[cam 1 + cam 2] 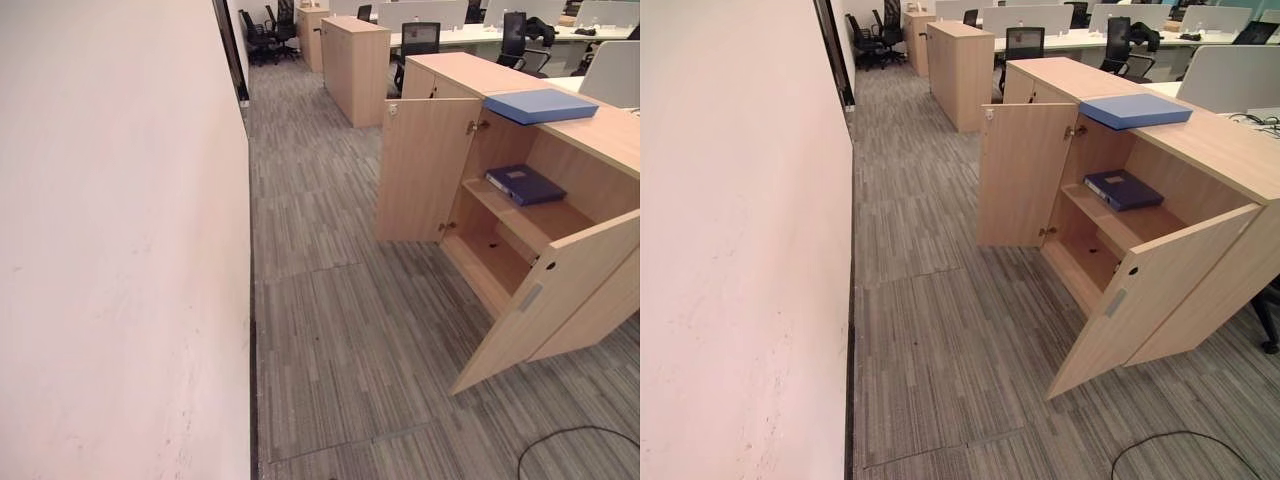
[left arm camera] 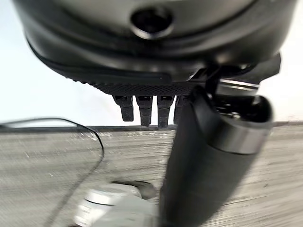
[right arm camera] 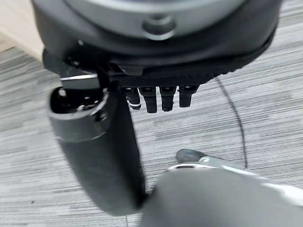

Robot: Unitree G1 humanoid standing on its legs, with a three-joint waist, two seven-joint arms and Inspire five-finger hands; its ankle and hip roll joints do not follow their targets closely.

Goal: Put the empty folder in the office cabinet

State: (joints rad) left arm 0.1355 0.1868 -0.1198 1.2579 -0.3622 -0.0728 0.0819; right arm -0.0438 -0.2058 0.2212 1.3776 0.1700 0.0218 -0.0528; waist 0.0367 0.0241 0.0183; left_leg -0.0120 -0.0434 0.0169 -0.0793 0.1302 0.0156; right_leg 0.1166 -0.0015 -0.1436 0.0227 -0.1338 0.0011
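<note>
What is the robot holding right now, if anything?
Nothing. The left hand and right hand hang open over the carpet. The light blue folder lies on the cabinet.

Both hands are black. The left hand (image 2: 156,90) has a textured, dotted strip along its palm edge, short blocky fingers (image 2: 144,109) and a fat rounded thumb. The right hand (image 3: 156,71) matches, a round recessed screw at its twelve o'clock.

Light blue folder (image 1: 541,105) lying flat on the top of the wooden office cabinet (image 1: 440,170), its corner overhanging the front edge above the open doors, with no fingers touching it; upper shelf inside holds a dark blue binder (image 1: 525,184).
</note>
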